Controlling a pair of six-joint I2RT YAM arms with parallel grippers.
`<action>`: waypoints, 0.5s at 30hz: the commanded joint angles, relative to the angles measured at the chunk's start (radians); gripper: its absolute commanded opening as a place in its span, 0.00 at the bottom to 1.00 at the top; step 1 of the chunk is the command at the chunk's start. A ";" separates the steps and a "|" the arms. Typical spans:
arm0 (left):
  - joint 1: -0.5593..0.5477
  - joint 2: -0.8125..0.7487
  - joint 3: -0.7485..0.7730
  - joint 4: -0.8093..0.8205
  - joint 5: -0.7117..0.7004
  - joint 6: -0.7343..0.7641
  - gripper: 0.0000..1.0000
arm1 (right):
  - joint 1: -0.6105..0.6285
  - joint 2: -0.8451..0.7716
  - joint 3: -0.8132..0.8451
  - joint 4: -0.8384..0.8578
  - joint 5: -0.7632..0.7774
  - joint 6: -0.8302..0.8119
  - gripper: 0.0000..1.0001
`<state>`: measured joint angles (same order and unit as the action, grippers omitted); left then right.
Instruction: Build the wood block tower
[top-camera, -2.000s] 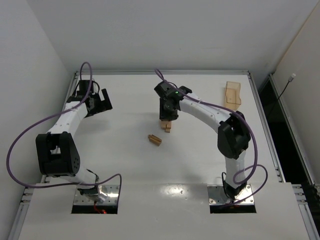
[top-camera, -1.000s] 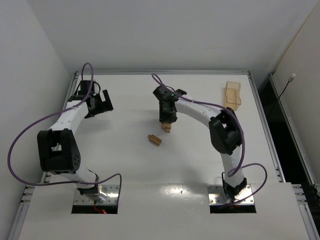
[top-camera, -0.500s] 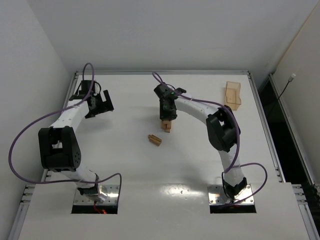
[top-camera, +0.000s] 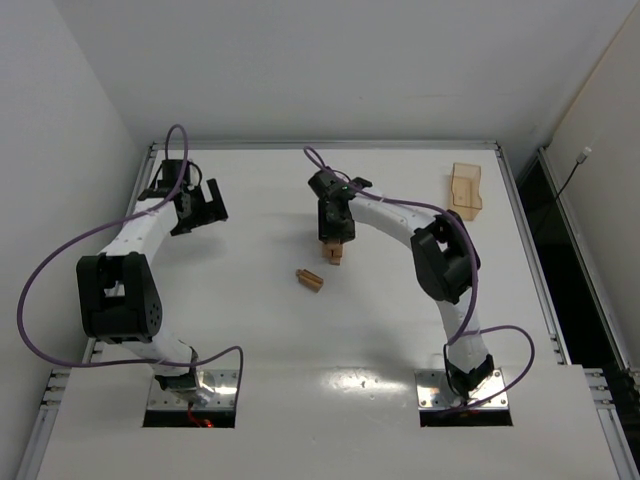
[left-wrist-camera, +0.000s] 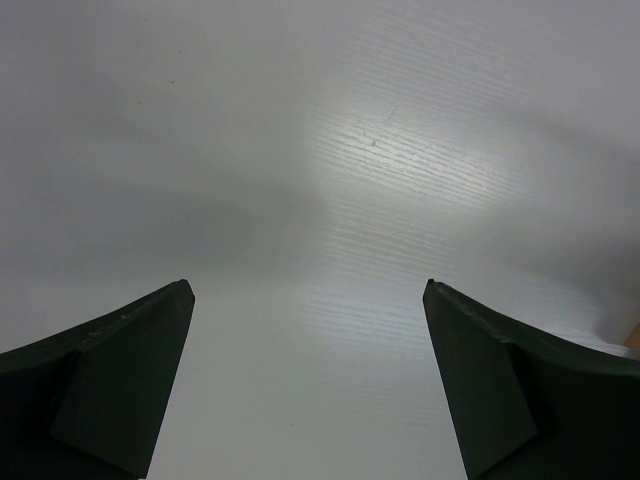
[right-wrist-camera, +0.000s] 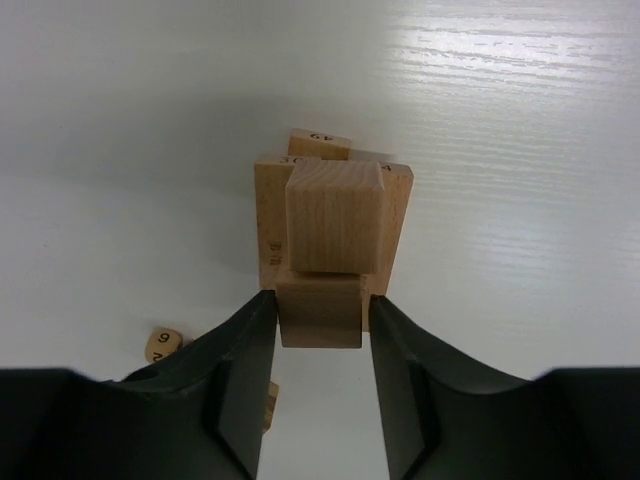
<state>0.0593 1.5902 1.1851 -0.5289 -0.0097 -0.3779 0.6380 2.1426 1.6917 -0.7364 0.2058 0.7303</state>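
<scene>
The wood block tower (top-camera: 334, 252) stands in the middle of the table, right under the right gripper (top-camera: 333, 237). Its fingers sit very close on the left and right sides of a low block (right-wrist-camera: 320, 325). I cannot tell if they squeeze it. The left gripper (top-camera: 207, 205) is well apart at the far left, wide apart and holding nothing, so the right arm is nearer
</scene>
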 joint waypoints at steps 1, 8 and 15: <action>-0.007 0.011 0.042 0.020 0.016 0.005 0.99 | -0.003 -0.047 -0.018 0.023 0.000 -0.003 0.41; -0.007 0.002 0.042 0.020 0.016 0.014 0.99 | 0.006 -0.133 -0.070 0.068 -0.040 -0.072 0.71; -0.007 -0.105 -0.047 0.046 0.069 0.089 0.99 | -0.003 -0.530 -0.380 0.406 -0.297 -0.291 0.91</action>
<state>0.0593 1.5753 1.1751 -0.5163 0.0109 -0.3416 0.6426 1.8194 1.3853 -0.5507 0.0769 0.5846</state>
